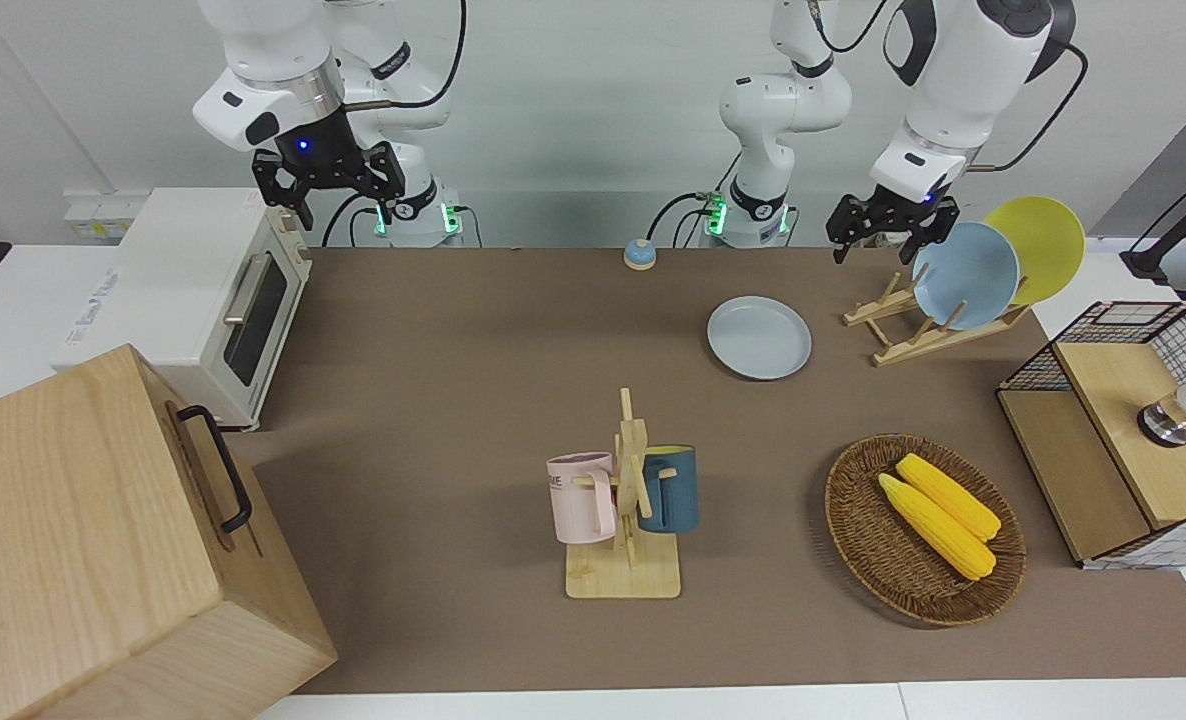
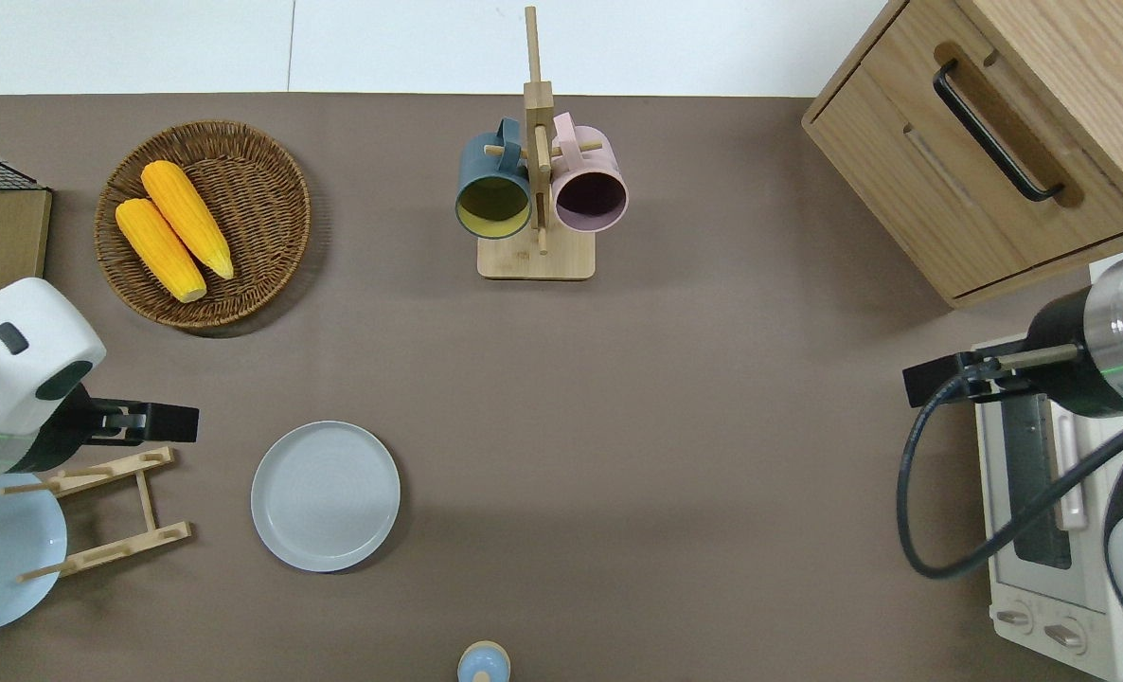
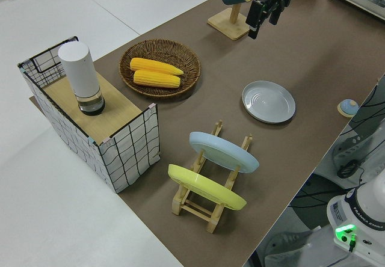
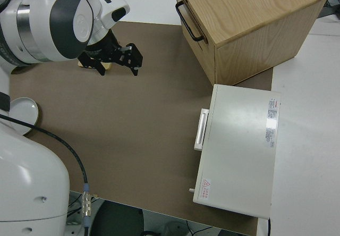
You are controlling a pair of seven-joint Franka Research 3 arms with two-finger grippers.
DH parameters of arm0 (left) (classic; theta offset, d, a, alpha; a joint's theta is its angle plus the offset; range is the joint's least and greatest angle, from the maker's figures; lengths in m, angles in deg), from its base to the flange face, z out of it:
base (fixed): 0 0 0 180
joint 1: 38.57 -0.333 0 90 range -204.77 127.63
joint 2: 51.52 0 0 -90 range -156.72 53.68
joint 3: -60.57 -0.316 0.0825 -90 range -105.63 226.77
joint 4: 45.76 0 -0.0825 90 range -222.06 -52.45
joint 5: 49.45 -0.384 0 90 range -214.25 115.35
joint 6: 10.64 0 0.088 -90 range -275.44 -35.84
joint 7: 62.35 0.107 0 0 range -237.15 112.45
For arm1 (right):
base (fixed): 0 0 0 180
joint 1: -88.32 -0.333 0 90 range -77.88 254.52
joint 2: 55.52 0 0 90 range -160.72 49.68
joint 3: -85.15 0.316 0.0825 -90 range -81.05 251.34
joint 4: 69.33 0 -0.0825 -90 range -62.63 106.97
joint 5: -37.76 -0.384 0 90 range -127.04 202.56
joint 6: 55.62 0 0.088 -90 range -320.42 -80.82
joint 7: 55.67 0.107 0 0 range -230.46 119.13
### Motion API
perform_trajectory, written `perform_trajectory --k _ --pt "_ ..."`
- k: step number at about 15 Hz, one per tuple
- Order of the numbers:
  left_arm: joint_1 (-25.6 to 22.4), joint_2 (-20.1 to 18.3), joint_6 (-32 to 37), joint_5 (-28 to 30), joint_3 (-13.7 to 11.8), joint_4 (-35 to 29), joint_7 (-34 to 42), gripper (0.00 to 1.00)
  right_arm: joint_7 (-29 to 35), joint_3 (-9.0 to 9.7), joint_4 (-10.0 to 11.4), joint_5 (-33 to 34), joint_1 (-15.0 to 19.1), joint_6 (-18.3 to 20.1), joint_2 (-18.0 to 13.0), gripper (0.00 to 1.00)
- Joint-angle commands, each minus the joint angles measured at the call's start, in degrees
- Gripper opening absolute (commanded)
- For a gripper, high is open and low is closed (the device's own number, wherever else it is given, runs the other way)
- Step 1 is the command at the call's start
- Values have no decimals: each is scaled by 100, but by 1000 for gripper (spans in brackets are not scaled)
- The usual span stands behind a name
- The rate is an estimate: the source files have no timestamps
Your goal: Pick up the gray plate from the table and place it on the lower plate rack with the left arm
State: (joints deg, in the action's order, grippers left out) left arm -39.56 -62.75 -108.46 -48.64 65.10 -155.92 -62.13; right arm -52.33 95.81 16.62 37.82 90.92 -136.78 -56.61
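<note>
Nothing done yet: gray plate [image 2: 325, 495] lies flat on counter [image 2: 675, 398], beside lower plate rack [image 2: 107, 511]. Left hand [image 1: 891, 228] seen open, empty, above rack's end; pick & place both left. Right arm parked.

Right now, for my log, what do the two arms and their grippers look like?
Both arms are glossy white jointed Frankas with dark gray joint caps, silver wrist rings and black cables looped alongside. Each ends in a black two-finger gripper: the left gripper and the right gripper, which shows a blue light on its wrist. Green lights glow at both bases.
</note>
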Motion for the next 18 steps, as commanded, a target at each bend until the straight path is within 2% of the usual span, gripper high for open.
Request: perform_trajectory --k 1,4,10,14,18 --pt "55 -459 -422 67 -22 -777 -127 998 1 33 -35 -59 56 83 -14 987" --pt "38 -705 -1027 102 -31 -1506 -127 995 1 33 -35 -59 56 83 -14 987" --pt "-41 -714 -2600 349 -75 -2798 -119 991 -8 33 -35 -59 56 83 -14 990" --pt "-50 -627 -3672 349 -84 -3624 -101 991 1 33 -35 -59 56 83 -14 990" --pt "-7 -189 -4376 323 -75 -3916 -31 993 -8 33 -35 -59 56 83 -14 987"
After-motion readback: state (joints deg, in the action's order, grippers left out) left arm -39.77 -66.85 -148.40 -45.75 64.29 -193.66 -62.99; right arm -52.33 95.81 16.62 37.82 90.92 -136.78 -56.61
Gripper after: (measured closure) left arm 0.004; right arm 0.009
